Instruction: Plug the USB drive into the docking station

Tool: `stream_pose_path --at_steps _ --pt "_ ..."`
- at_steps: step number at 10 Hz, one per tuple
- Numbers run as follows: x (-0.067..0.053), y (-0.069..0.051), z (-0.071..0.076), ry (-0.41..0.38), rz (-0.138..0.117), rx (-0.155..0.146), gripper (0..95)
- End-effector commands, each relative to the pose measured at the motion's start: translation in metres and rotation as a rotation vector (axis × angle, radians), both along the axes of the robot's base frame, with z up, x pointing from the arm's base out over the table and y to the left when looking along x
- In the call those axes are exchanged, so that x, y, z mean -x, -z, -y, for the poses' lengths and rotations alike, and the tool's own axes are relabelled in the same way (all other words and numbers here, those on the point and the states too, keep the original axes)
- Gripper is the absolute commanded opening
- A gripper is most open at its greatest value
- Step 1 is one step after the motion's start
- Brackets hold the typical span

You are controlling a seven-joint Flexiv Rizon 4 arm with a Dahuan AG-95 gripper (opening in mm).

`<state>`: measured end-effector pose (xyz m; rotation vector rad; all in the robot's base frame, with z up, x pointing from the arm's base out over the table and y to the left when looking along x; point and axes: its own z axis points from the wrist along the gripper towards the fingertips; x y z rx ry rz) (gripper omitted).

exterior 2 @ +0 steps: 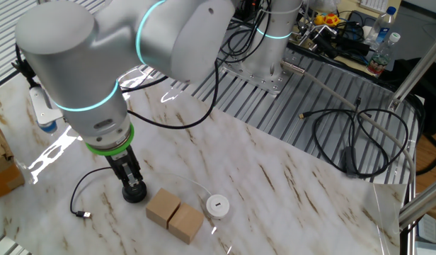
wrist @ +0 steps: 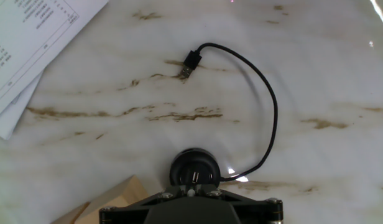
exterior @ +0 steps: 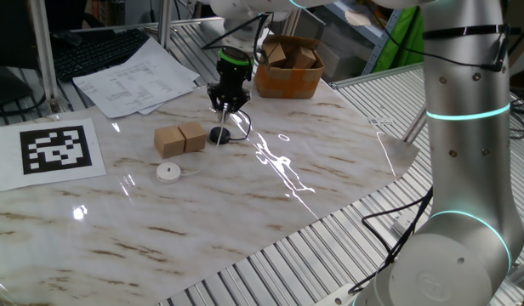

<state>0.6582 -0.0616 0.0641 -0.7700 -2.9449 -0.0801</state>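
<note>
The jaws pinch the USB drive [wrist: 193,182] upright, pointing down into the docking station [wrist: 194,169].

A marble-patterned table [exterior: 245,204] with brown veining carries everything. Near its middle sits a round black docking station [exterior: 219,134], its thin black cable [wrist: 266,106] curling across the surface to a loose plug [wrist: 190,63]. Just left of it lie two small wooden blocks [exterior: 179,138], side by side and touching. Nearer the front lies a small white round disc [exterior: 168,172]. At the left edge lies a sheet with a black-and-white marker [exterior: 56,148]. Printed papers [exterior: 134,78] lie at the far left, a cardboard box [exterior: 289,70] at the far side.
</note>
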Motion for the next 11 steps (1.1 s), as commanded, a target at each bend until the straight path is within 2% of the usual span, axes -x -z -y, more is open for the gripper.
stream_pose_path --at_steps 1,4,6,11 --pt "-0.003 0.005 0.000 -0.019 0.008 -0.002 0.0" --pt "-0.003 0.009 0.001 -0.033 0.010 -0.015 0.0" --pt "-0.003 0.015 0.001 -0.049 0.013 -0.011 0.0" --pt "-0.003 0.018 0.005 -0.062 0.013 -0.016 0.0"
